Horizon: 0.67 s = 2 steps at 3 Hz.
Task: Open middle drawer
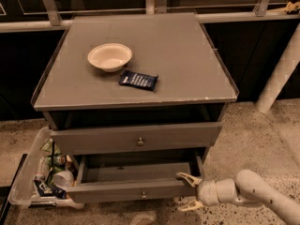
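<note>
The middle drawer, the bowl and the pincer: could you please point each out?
middle drawer [117,190]: camera view, left half of its front panel.
bowl [109,57]: camera view, its inside.
pincer [183,191]: camera view, midway between its fingertips, at the drawer's right front corner.

My gripper [182,191], at the lower right of the frame, has two pale cream-yellow fingers [188,177] that taper to points. Behind them sits my ribbed light-grey cylindrical wrist [215,192], then my smooth, rounded off-white arm [262,196].
</note>
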Motion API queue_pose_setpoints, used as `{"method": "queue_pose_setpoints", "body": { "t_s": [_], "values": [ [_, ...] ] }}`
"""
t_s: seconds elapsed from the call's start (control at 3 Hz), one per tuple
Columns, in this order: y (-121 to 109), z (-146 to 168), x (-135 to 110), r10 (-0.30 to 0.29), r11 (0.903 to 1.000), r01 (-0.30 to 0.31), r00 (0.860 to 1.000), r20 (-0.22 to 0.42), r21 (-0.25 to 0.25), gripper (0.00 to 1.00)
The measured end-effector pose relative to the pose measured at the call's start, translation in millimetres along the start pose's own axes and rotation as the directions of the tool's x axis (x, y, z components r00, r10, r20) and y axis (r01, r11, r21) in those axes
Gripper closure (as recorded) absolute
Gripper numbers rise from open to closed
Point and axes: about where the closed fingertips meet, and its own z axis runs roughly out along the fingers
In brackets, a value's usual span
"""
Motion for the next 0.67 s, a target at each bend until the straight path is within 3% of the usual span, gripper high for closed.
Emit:
{"method": "queue_pose_setpoints", "body": {
  "t_s": [0.67],
  "values": [
    [-4.3,-7.1,-11.6,0.0,1.0,0.0,1.0,0.0,0.0,0.83]
  ]
}}
